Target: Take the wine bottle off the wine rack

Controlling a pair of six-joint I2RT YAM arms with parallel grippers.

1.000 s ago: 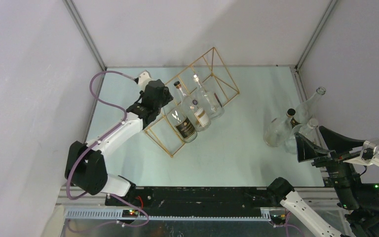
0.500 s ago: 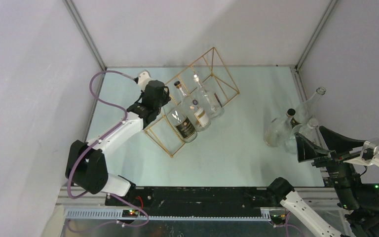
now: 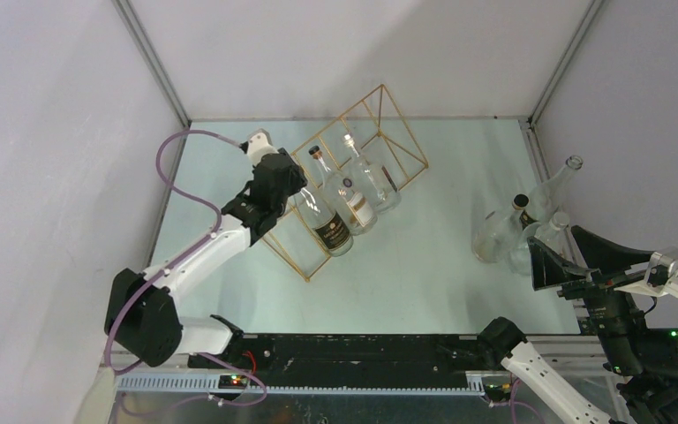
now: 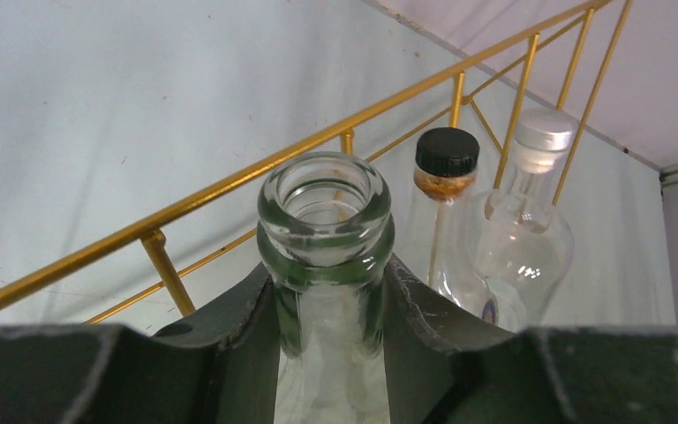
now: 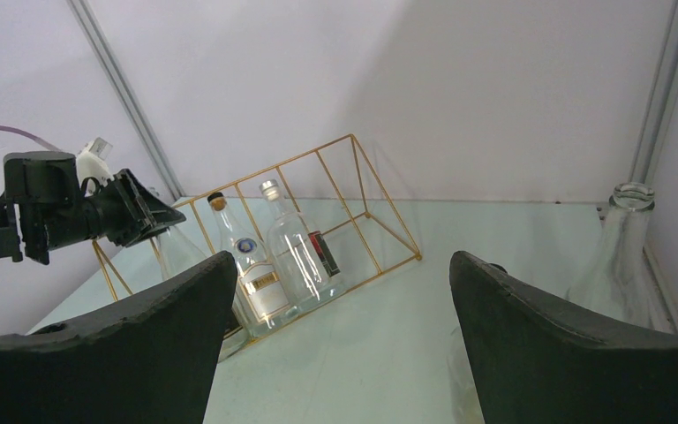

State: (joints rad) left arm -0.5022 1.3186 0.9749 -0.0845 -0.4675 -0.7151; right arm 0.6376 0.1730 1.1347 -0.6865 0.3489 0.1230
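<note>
Now that your left claw (image 4: 327, 305) has snapped shut, it is grasping the neck of the wine bottle (image 4: 325, 221), just under the open glass lip. A second ago the jaws stood apart beside that neck. Now both dark pads press on the glass, one on each side. The arm has also drawn back a little from the wine rack (image 4: 229, 194).

The bottle looks to lie just where it lay before. From above, the rack sits near 12 o'clock on the table (image 3: 424, 265). Your bottle rests tilted in the second cell from the rack's 9 o'clock end, with its neck pointing to about 10 o'clock. A black-capped bottle (image 4: 446, 163) and a silver-capped bottle (image 4: 538, 141) lie just beside it, toward 3 o'clock.

So I think the grabbing part is done and the pulling part comes next. Nothing is out of the rack yet. You may want to draw the bottle up along the line of its own neck, toward 10 o'clock. A gold bar runs right behind the lip, so the bottle could catch on it. The glass is smooth and could slip. The thin rack looks light and may try to come along.

Your right claw (image 5: 340, 265) is wide open and holds nothing. It waits at 4 o'clock, near the standing bottles (image 3: 512, 225) at 3 o'clock.
</note>
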